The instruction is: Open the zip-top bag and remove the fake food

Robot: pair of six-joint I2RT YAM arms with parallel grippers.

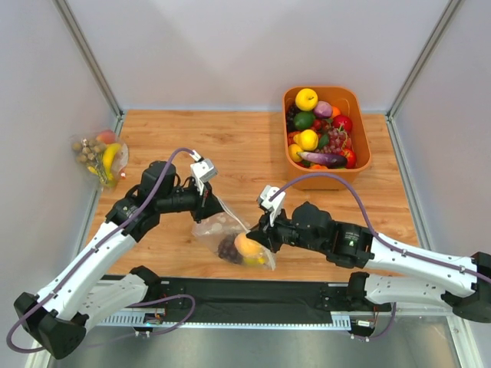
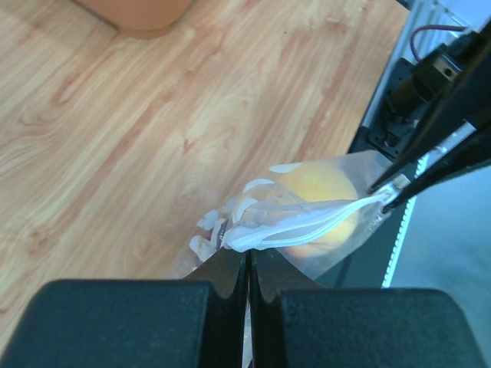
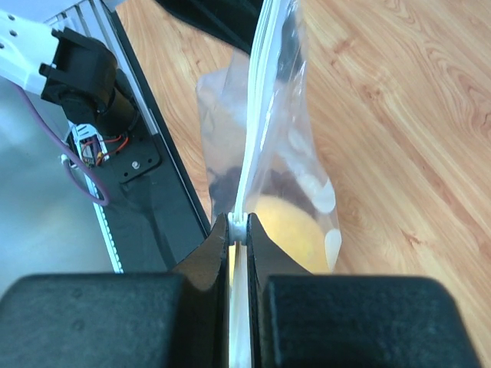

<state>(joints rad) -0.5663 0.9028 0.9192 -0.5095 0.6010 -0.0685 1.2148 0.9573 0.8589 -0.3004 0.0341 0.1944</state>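
The clear spotted zip-top bag (image 1: pixel 230 234) hangs lifted between my two grippers near the table's front edge. Inside it show the round orange-yellow fruit (image 1: pixel 247 245), the dark purple grapes (image 1: pixel 228 248) and a bit of the small yellow fruit (image 1: pixel 261 261). My left gripper (image 1: pixel 215 201) is shut on one end of the white zip strip (image 2: pixel 299 226). My right gripper (image 1: pixel 257 234) is shut on the slider of the strip (image 3: pixel 249 165). The strip is stretched taut between them. The orange-yellow fruit also shows in the left wrist view (image 2: pixel 318 192) and in the right wrist view (image 3: pixel 288 230).
An orange bin (image 1: pixel 360 123) full of plastic fruit and vegetables stands at the back right. A second clear bag (image 1: pixel 100 153) with banana, peach and brown nuts lies at the left wall. The black rail (image 1: pixel 253 295) with the arm bases runs in front of the lifted bag.
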